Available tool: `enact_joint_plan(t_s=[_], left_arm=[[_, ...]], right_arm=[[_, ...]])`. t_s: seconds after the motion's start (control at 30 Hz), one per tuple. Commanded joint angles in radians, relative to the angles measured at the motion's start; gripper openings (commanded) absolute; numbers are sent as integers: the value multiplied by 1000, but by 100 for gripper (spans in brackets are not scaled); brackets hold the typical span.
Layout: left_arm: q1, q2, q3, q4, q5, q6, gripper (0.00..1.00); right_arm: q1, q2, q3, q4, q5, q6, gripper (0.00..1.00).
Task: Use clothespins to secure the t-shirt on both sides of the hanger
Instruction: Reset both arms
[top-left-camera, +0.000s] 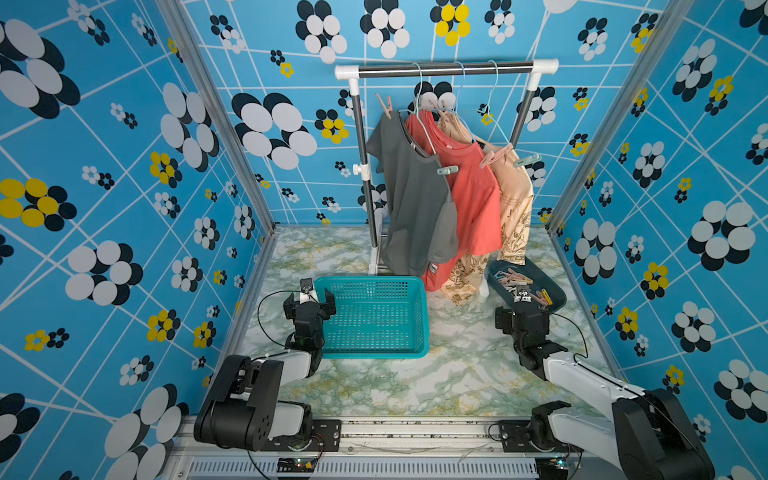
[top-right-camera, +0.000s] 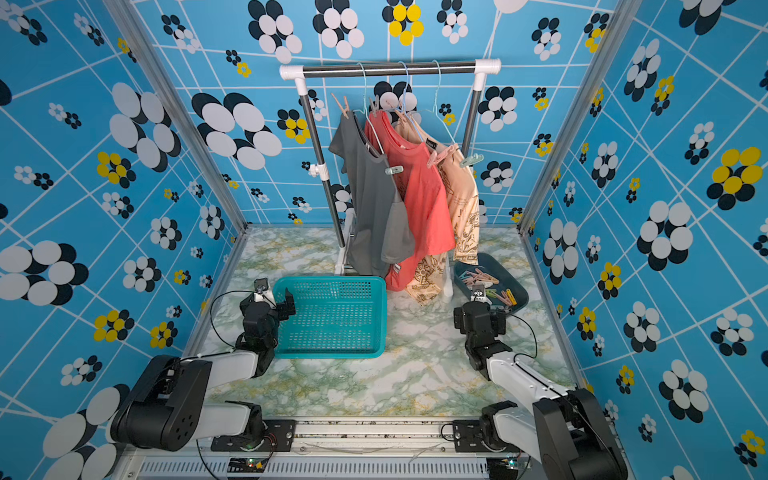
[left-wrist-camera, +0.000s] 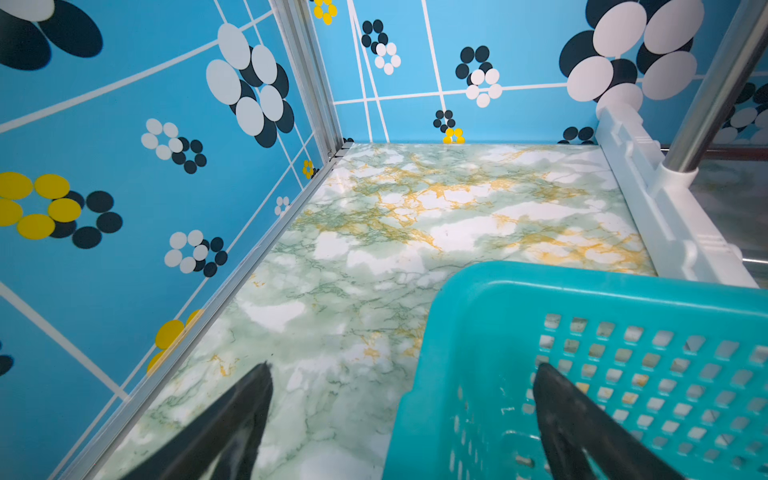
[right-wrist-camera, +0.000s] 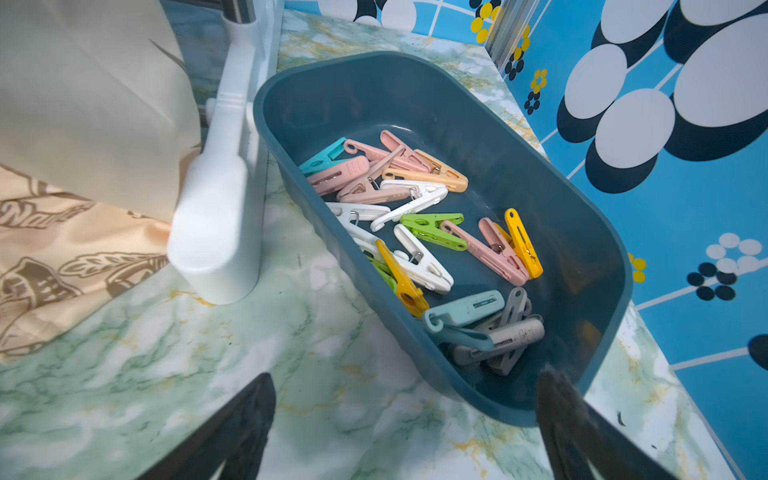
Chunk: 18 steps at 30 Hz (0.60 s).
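On the green-veined marble-patterned bench (top-left-camera: 457, 365) a white-and-steel garment rack (top-left-camera: 444, 70) is standing at the back, and three pale wire hangers (top-left-camera: 420, 85) are hanging from its bar in both top views. They are carrying a grey t-shirt (top-left-camera: 415, 208), a coral t-shirt (top-left-camera: 473, 195) and a beige printed t-shirt (top-left-camera: 517, 208), which are overlapping one another. A mint clothespin (top-left-camera: 447, 170) is gripping the grey shirt's nearer shoulder and a pinkish clothespin (top-left-camera: 386, 106) is sitting at its farther one. A pink clothespin (top-left-camera: 490, 157) and another mint clothespin (top-left-camera: 528, 160) are clipping the nearer shoulders of the coral and beige shirts; the pins at their farther shoulders are too small to sort out. The loose pastel plastic clothespins (right-wrist-camera: 432, 228) are lying in a heap inside a dark blue oval plastic tray (right-wrist-camera: 457, 95), which is sitting on the bench just beside the rack's white foot, to the robot's right. The right fingers (right-wrist-camera: 232, 432) are standing wide apart and holding nothing, one hovering over the bench and the other at the tray's near rim. The left fingers (left-wrist-camera: 232, 419) are likewise standing wide apart and empty, straddling a corner of a teal perforated plastic basket (left-wrist-camera: 582, 282), one over the bench and one over the basket's inside.
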Motion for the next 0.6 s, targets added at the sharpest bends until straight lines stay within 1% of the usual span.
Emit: enact_joint_plan(t_s=[0.0,0.03,0.1,0.17,0.43,0.5,0.57], left_arm=[[16,80,8,100,57,-13,99],[18,96,10,114,71,-6,99],[22,92,27,67,95,-9,99],[29,103,22,90,109,-10,99],[32,93,2,118,115,-11,99],[22,73,-3,113,122,8,99],[-2,28,1,69,110,34,99]], right_arm=[[-19,36,47,70,0,-2,99],[-25,47,51,78,-4,-2,99],[-43,69,59,101,-20,1,99],[-61,85,63,122,-41,9,99],[-89,109,73,149,-68,18,99],[-97,114,74,160,-70,20,99],[-100,116,73,163,-75,20,99]])
